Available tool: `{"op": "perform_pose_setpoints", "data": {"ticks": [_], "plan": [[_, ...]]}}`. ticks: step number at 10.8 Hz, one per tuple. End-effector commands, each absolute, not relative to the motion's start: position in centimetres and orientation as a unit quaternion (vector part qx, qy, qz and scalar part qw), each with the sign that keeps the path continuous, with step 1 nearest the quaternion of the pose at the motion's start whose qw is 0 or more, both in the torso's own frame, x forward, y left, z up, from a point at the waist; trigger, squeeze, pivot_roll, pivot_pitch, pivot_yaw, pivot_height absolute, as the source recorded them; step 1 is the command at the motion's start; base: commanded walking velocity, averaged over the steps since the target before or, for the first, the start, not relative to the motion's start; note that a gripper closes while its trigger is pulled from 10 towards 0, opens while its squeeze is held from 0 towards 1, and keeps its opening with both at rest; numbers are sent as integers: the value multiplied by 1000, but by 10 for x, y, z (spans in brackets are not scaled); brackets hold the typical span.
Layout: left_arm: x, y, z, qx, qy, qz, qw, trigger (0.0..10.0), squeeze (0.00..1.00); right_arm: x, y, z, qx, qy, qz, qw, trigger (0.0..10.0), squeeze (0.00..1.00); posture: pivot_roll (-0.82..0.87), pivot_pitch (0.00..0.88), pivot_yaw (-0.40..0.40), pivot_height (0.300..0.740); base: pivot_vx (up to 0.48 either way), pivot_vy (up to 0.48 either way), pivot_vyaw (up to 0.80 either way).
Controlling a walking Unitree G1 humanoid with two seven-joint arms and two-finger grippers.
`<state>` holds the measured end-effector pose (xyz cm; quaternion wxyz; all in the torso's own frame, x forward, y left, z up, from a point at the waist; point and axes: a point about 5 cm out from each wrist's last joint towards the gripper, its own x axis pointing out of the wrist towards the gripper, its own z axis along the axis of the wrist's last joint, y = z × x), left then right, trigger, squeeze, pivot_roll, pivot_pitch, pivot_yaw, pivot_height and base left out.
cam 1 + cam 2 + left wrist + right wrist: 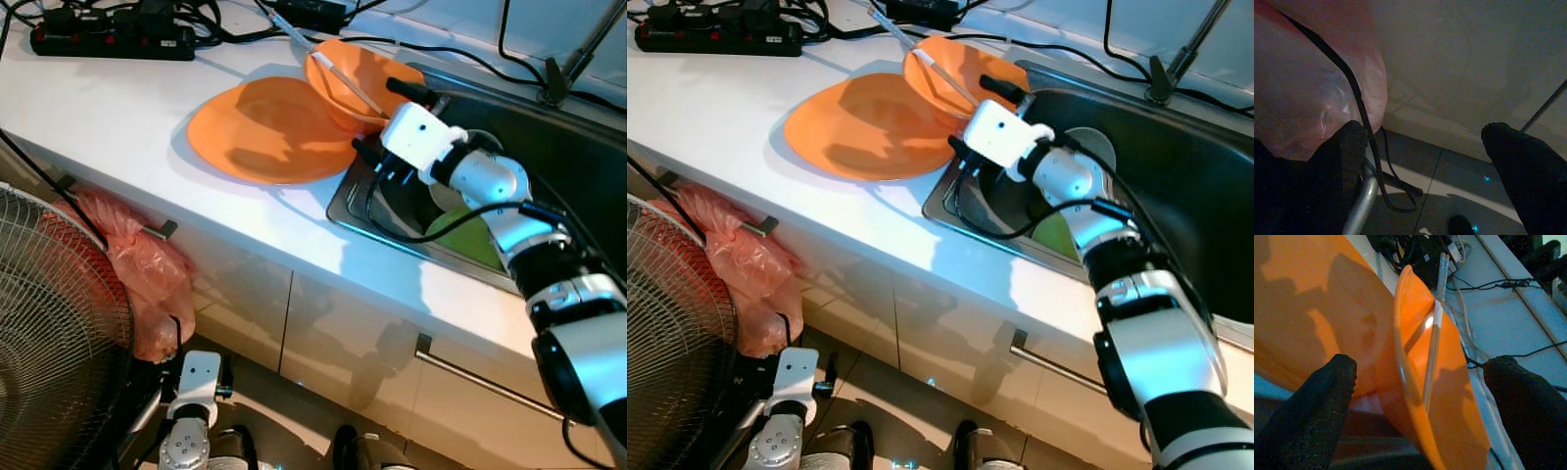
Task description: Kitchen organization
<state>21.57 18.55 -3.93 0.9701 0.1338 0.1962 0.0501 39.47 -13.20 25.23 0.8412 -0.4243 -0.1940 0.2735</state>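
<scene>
A flat orange plate [265,129] lies on the white counter [108,108]. An orange bowl [361,78] leans tilted on the plate's far edge beside the sink [364,217], with a long thin stick [338,69] resting in it. My right gripper [388,121] is open at the sink's left rim, one finger on each side of the bowl's rim. In the right wrist view the bowl [1449,382] and stick [1432,347] stand between the black fingers [1312,416]. My left gripper [1425,161] hangs open low by the cabinets.
A black power strip [108,39] with tangled cables sits at the counter's back. Something green [462,240] lies in the sink. Below the counter, a pink plastic bag [137,264] hangs from a cabinet handle and a fan grille [49,333] stands at the left.
</scene>
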Motion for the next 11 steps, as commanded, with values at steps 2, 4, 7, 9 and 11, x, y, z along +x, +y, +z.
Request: {"op": "perform_pose_setpoints", "data": {"ticks": [2,4,7,9,11], "plan": [[209,183,-44,136,208,48,967,10000,0,397,-135,257,-441,-192,271,834,8824,0,46,178,-87,740,0,0,0],[209,183,-45,135,209,49,967,10000,0,397,-133,257,-444,-191,275,831,5255,0,43,172,-87,740,0,0,0],[210,182,-45,136,211,45,967,10000,0,397,-135,255,-454,-188,277,826,3765,0,34,167,-85,740,0,0,0],[211,182,-44,135,210,45,967,10000,0,398,-137,254,-457,-180,274,827,3529,0,38,174,-90,740,0,0,0],[209,184,-45,136,212,49,966,10000,0,399,-136,250,-460,-173,278,826,3176,0,44,179,-92,740,0,0,0]]}}
